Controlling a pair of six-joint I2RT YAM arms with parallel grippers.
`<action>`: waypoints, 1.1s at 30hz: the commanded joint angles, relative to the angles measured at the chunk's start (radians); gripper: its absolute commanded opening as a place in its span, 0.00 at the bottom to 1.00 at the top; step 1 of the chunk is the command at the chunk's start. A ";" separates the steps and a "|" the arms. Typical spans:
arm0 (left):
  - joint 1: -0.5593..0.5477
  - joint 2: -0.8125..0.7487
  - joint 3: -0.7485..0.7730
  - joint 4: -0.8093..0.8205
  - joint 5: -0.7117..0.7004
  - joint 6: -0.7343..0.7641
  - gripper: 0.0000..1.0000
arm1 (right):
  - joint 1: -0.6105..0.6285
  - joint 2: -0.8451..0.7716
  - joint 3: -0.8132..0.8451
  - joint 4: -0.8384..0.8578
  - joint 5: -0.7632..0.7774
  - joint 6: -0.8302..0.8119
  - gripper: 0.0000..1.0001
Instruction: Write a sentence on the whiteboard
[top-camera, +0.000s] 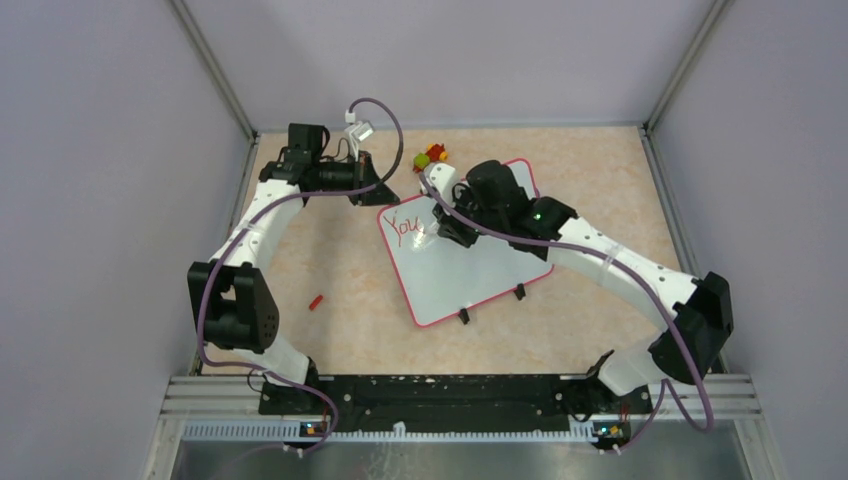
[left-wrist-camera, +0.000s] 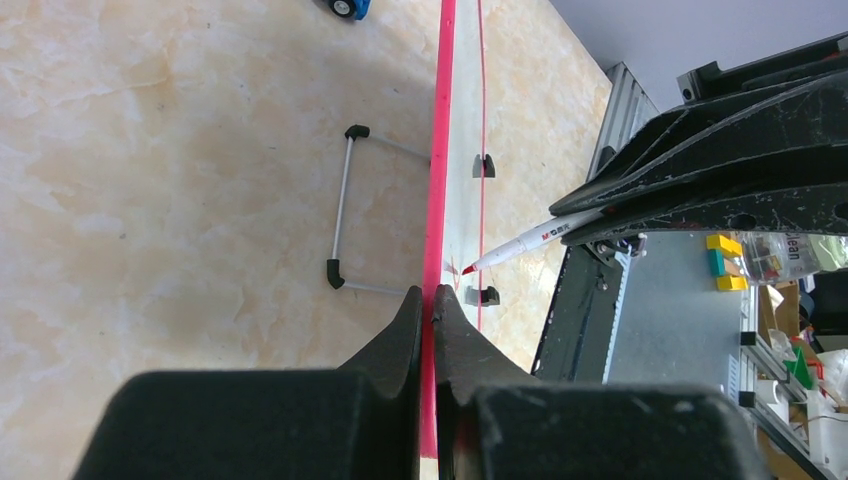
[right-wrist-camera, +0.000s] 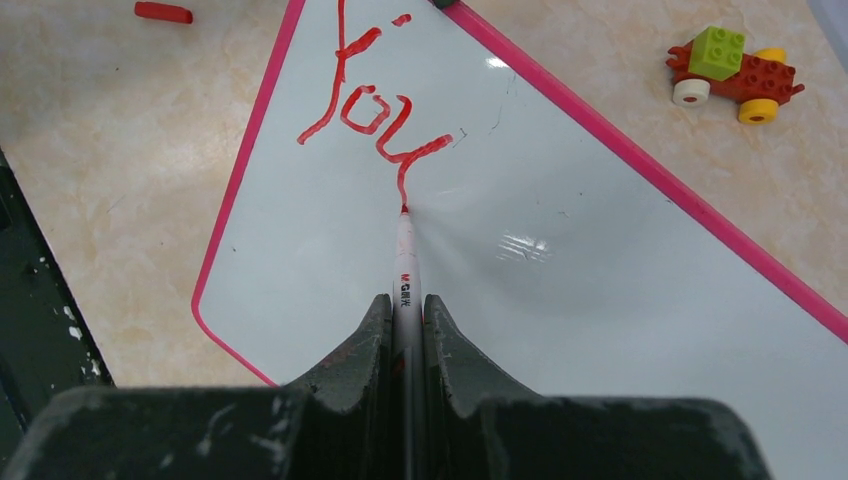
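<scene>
Done: the sentence (right-wrist-camera: 372, 110) so far reads only "You", in red, near one corner of the whiteboard (top-camera: 470, 275).
Left: almost all the words; I judge I am just at the beginning.
Right hand (right-wrist-camera: 405, 303): clamped on the marker (right-wrist-camera: 404, 250), its tip on the board.
Left hand (left-wrist-camera: 430, 298): pinched on the board's pink rim.
Surface (top-camera: 360, 335): beige and marbled; the board lies askew in the middle, with a red cap (top-camera: 316, 301) and a toy car (right-wrist-camera: 730, 72) apart from it.
Room: grey walls.

A robotics lab cell: grey panel walls (top-camera: 90, 150), aluminium frame posts (top-camera: 212, 68), bolted-down robot arms (top-camera: 247, 238).
</scene>
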 joint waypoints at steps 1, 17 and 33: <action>-0.030 0.005 0.004 -0.030 0.001 0.014 0.00 | 0.005 -0.050 0.089 0.001 0.021 -0.019 0.00; -0.031 0.010 0.010 -0.030 0.006 0.012 0.00 | -0.041 -0.019 0.118 0.049 0.057 -0.013 0.00; -0.031 0.016 0.015 -0.033 0.005 0.015 0.00 | -0.042 0.031 0.150 0.077 0.021 0.007 0.00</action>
